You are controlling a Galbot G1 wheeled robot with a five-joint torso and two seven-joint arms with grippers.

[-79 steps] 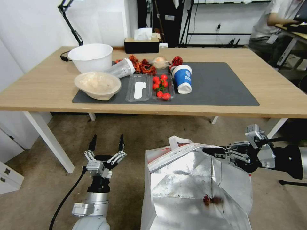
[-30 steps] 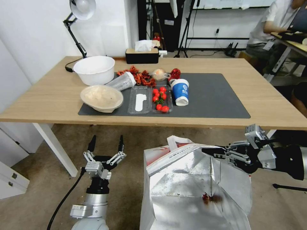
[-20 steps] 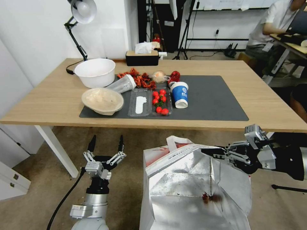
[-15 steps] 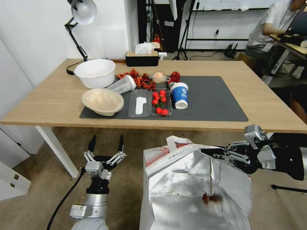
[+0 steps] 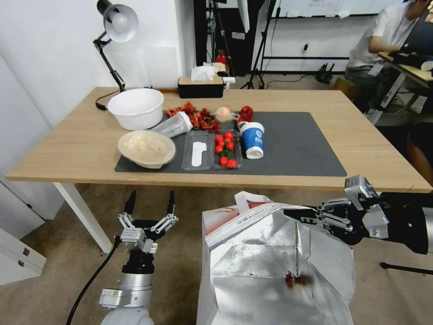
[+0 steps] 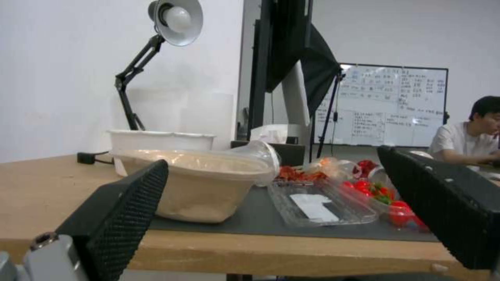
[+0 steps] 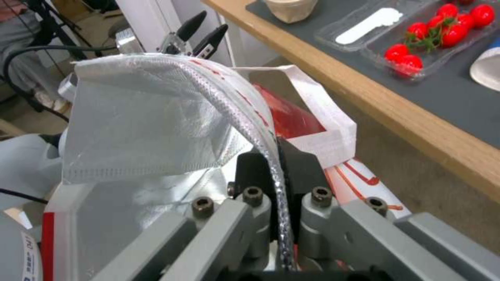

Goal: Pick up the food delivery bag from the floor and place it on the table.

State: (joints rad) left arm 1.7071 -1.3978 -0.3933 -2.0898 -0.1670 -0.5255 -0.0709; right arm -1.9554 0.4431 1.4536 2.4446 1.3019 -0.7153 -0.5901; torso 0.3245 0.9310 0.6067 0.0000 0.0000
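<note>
The right gripper is pinching the foil rim of the food delivery bag, its fingers clamped flat on the rim's edge, as the right wrist view shows up close. The bag is hanging just in front of the table, its open top below the table's near edge, its base cut off by the frame, with the floor showing around it. The left gripper is waiting beside the bag, below the table edge, with its fingers spread wide and gripping nothing. A blue-and-white cup is lying on the table's grey mat.
</note>
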